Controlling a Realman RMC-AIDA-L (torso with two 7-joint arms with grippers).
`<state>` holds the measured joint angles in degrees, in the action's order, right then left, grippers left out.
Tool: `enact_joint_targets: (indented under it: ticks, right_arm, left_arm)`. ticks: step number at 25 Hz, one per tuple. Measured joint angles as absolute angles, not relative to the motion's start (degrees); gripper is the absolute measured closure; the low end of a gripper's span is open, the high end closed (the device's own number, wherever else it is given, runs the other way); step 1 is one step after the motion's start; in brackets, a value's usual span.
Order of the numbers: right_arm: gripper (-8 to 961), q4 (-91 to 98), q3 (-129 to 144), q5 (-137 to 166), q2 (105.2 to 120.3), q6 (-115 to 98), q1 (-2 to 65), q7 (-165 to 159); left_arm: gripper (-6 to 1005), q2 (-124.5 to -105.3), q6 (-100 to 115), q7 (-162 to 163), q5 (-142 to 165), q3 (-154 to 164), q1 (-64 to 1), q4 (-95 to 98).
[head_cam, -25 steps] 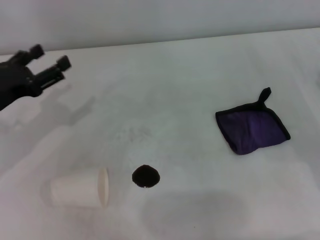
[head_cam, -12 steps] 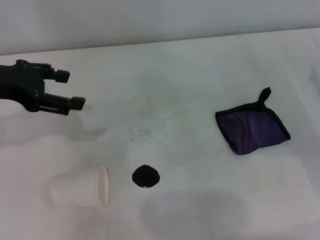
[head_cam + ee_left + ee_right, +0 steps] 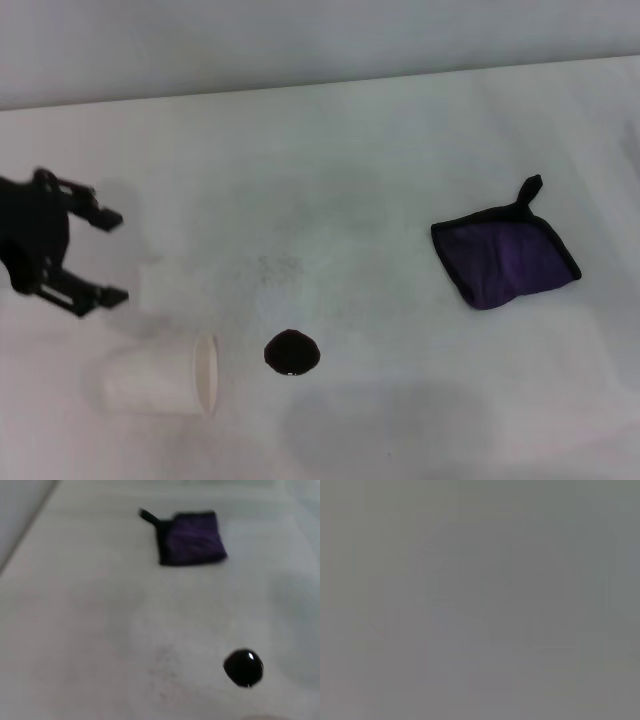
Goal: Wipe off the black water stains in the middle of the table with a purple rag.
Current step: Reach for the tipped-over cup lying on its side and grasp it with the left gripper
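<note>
A plain pale grey wall (image 3: 300, 40) runs behind the wide white work surface's far edge; soft, even light casts only faint, diffuse shadows.

The purple rag (image 3: 505, 258) is soft matt cloth with black stitched edging, while the black water stain (image 3: 291, 352) is a glossy liquid blob. The table (image 3: 350, 150) is smooth, matt white with faint grey speckling; the cup (image 3: 160, 375) beside the matt black left gripper (image 3: 108, 258) looks like white paper.

Left gripper (image 3: 108, 258) blurred, arm edge-cropped
</note>
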<state>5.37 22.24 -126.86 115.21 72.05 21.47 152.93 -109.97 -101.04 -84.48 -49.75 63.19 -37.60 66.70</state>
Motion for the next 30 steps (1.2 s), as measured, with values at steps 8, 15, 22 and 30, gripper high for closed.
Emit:
enact_joint_targets:
  ticks: [8, 15, 22, 30]
  right_arm:
    - [94, 3.35, 22.13, -130.07, 115.32, 73.94, 22.05, 150.49]
    - [94, 1.38, 21.39, -130.32, 115.31, 73.98, 22.11, 150.12]
    - [94, -0.69, 21.56, -129.91, 115.3, 75.6, 22.39, 150.02]
    - [94, -2.57, 22.23, -128.97, 115.31, 78.52, 22.28, 149.5]
  left_arm:
    - [122, -113.13, -104.08, -92.42, -47.6, 63.67, -35.61, 66.5]
    - [123, -113.17, -104.6, -94.72, -45.89, 63.87, -34.99, 64.44]
    - [122, -114.65, -102.02, -97.1, -41.88, 64.6, -34.83, 61.27]
    - [123, -116.69, -98.2, -99.22, -41.01, 64.9, -34.28, 58.11]
